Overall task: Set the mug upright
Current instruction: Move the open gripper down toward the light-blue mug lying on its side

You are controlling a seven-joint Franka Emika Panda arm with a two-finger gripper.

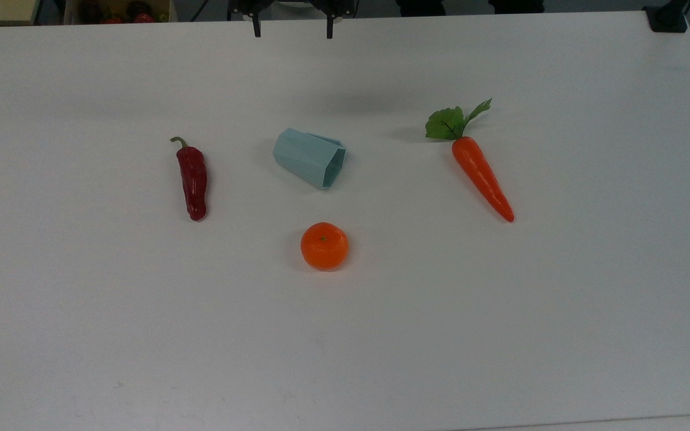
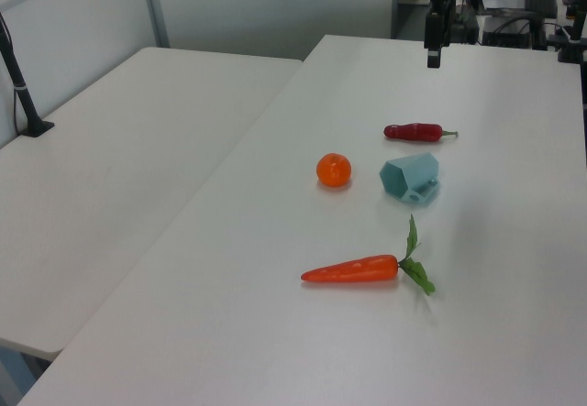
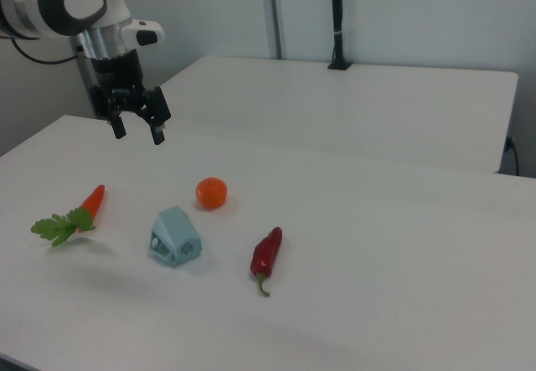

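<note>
Lying on its side, the mug has not been touched by the task so far: its faceted pale blue-green body rests along the tabletop with the open mouth facing sideways, toward the top view's lower right, and in the right view a small handle shows low on the side near the tabletop. The gripper hangs in the air well clear of it, jaws spread apart and holding nothing, their tips pointing down. In the right view the mug sits below the jaws and off to their right, well apart from them; in the top view it lies below the jaws in the frame, nearly in line with the gap between them.

Around the mug, and equally far from the jaws, are a tangerine just beyond the mug on the side away from the jaws, a red chili pepper off to the top view's left of them, and a carrot with green leaves off to the top view's right.

By my reading nothing is done yet: the approach, the grasp, the turn onto the base and the release all remain. The facets and the taper may make a sideways grip slip, so the handle's place matters
</note>
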